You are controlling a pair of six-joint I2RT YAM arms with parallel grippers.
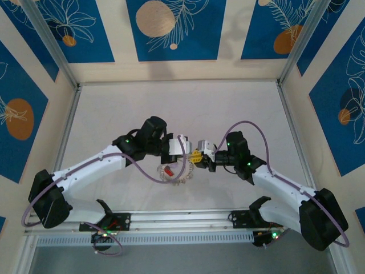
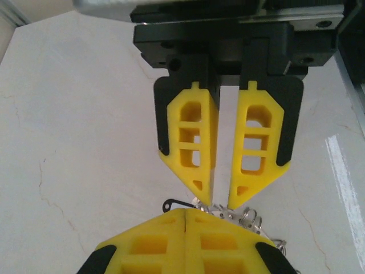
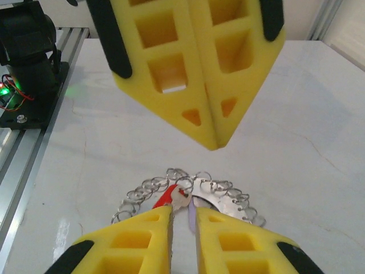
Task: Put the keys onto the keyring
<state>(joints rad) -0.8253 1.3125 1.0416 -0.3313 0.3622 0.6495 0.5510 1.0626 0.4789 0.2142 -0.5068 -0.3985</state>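
Two white robot arms [image 1: 94, 165] bolted at the near edge of the pale stone-look table [image 1: 228, 108], bending in to meet in the middle. On one side the left gripper [image 2: 186, 216], yellow fingers pressed flat together, no gap, nothing seen in its grip. Facing it tip to tip, the right gripper [image 3: 183, 212], yellow fingers parted by a thin crack. Through that crack, a small lilac-purple key [image 3: 190, 220]; not pinched, down on the table. Just past those tips, down on the table below both grippers, the wide grey metal keyring [image 3: 219, 201], fringed with little silver loops, with a small red tag [image 3: 164, 197] on it. Farther back, more table, then blue wall panels [image 1: 171, 28] with orange circles and white leaf drawings.
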